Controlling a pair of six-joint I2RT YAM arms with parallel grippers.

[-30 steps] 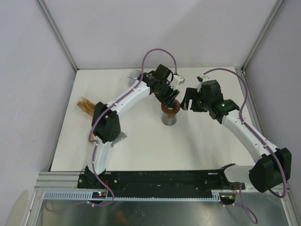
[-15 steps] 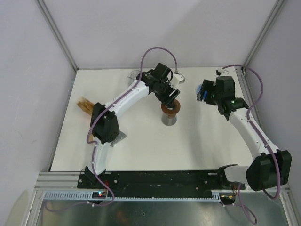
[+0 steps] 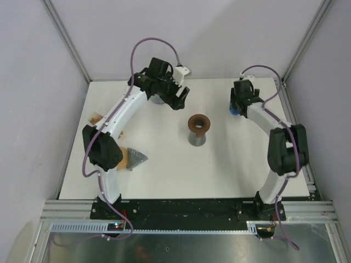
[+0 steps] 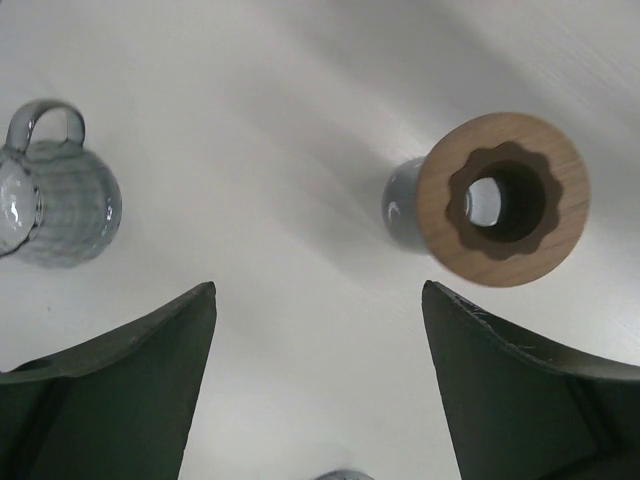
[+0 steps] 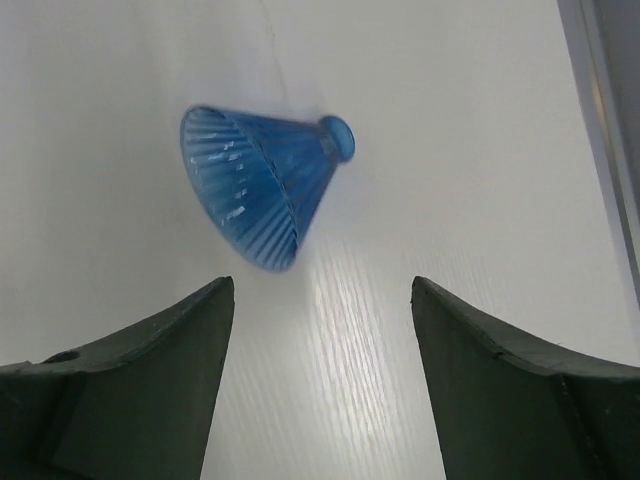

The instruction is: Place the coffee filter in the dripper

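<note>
A blue ribbed cone dripper [image 5: 258, 182] lies on its side on the white table; in the top view only a bit of blue [image 3: 232, 110] shows under my right gripper [image 3: 236, 105]. My right gripper [image 5: 322, 292] is open and empty, just above and short of the dripper. A wooden ring on a grey stand [image 3: 197, 126] stands mid-table and shows in the left wrist view [image 4: 503, 198]. My left gripper [image 4: 318, 300] is open and empty, at the back [image 3: 179, 98]. Brown paper filters [image 3: 96, 116] peek out at the table's left edge.
A clear glass mug [image 4: 55, 205] stands by my left gripper near the back [image 3: 158, 99]. A grey fan-shaped holder with a tan piece [image 3: 135, 159] lies beside the left arm. The table's right rail [image 5: 605, 120] runs close to the dripper.
Both grippers left the wooden stand. The left arm swung back and to the left. The right arm moved to the back right, over the blue dripper.
</note>
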